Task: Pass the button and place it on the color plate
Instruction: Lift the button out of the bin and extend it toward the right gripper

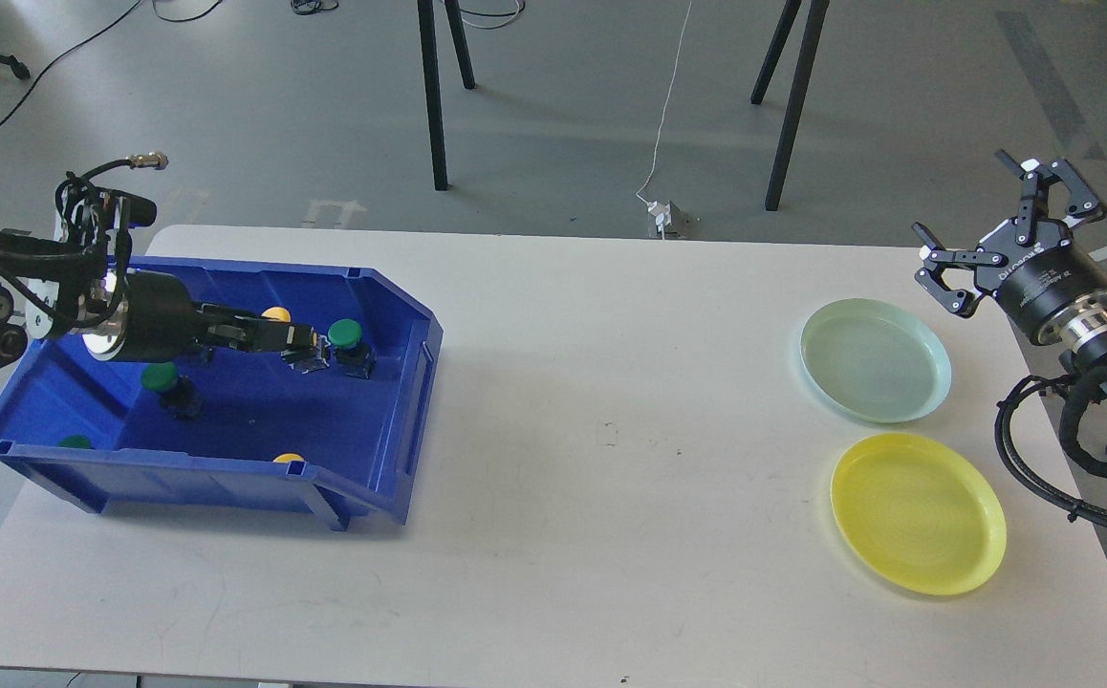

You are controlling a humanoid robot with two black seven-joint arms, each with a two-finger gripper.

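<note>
Both plates are bare: no button delivered. Your left gripper [300,339] reaches into the blue bin [401,420] among the buttons [344,333]; its closure cannot be told. Right gripper [1003,225] waits open

A single head view is provided, looking forward and down across the whole surface [553,459] from moderate height; floor [563,115] is seen beyond.

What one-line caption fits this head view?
Left gripper reaches into blue bin of buttons; right gripper open near green plate and yellow plate.
</note>
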